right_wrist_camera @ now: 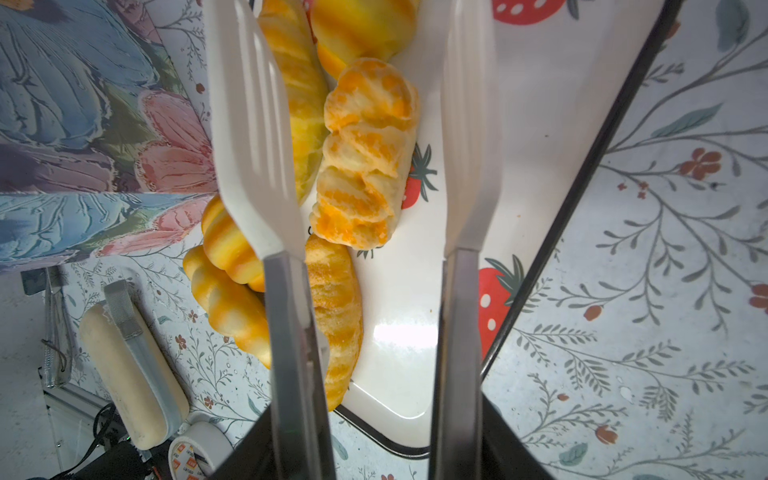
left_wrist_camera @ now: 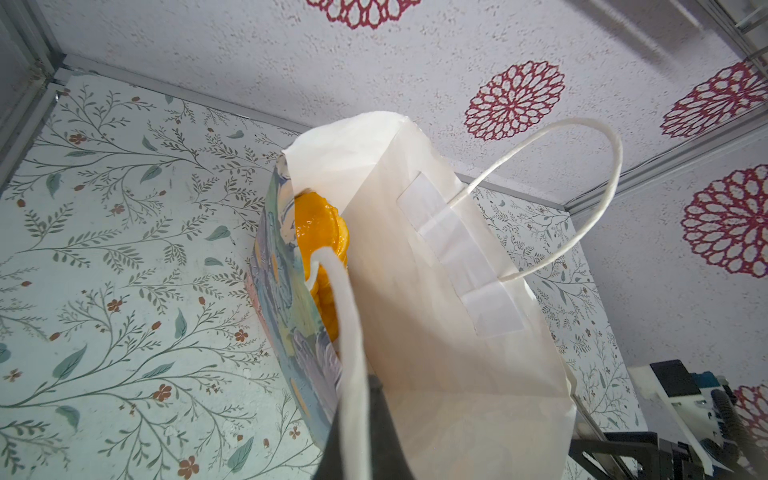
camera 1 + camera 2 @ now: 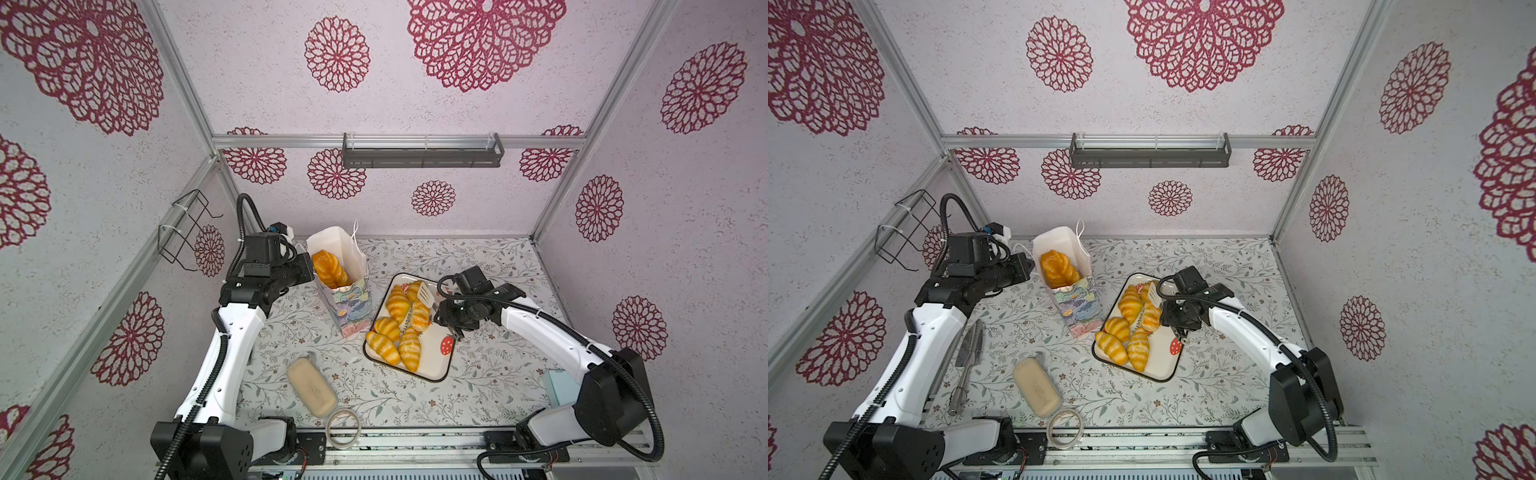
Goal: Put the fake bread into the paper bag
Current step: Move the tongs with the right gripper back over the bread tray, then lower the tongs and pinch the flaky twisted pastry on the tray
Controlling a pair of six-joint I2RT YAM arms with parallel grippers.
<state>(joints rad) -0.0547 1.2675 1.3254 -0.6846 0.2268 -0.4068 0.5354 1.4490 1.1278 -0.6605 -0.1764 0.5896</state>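
Tongs (image 1: 249, 124) pinched in right gripper (image 3: 455, 319) spread over 1 croissant (image 1: 365, 158), likely light, glossy-slick, so squeeze mid-body; left gripper (image 3: 306, 267) clamped on paper bag (image 3: 353, 307) rim.

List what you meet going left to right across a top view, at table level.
Left gripper → paper bag → tray → pale blue box. Left out: the tongs in the right gripper, which overlap the tray.
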